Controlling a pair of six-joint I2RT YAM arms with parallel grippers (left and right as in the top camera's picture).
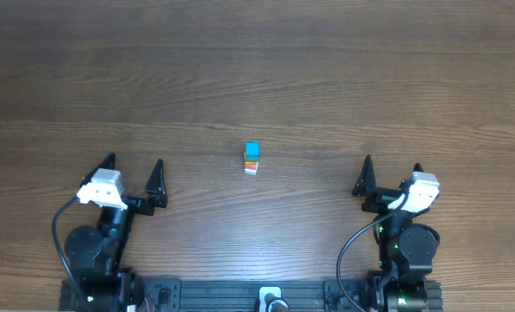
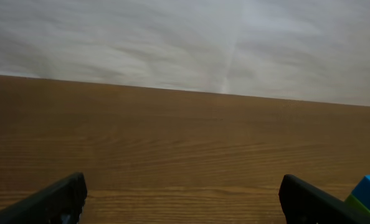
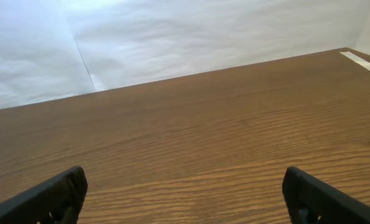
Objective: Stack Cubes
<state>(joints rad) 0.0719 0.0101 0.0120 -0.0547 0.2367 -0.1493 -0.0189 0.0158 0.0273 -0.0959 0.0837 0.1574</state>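
1. Stack of cubes [image 1: 251,160] stands on the table [image 1: 257,69], just toward 6 o'clock from the table's middle in the top view; it lies between the two arms.
2. Left gripper [image 1: 134,162]: fingers spread wide, nothing between them; it sits toward 8 o'clock from the stack, so the stack lies at about 3 o'clock from it.
3. Right gripper [image 1: 392,164]: fingers likewise spread apart and empty; the stack lies at about 9 o'clock from it.
4. Both grippers are well apart from the stack; judged from the top view, the left one is somewhat nearer; its wrist view catches the stack's upper part just beyond one of its fingers, which fits.
5. Long axis of the stack: upright, straight up from the table; any approach would need to come in from the side or from above without brushing it, since a narrow column like this should tip easily.
6. Look of the stack: blue cube [image 1: 252,150] on top; in the left wrist view a green cube [image 2: 358,203] seems to sit directly under it; below that the top view shows orange or red and a white base, though the lower layers are too small to count with confidence.
7. Cubes look squarely aligned, no lean visible.
8. Judgement: no loose cube is seen on the table, so the stacking looks complete or nearly so.
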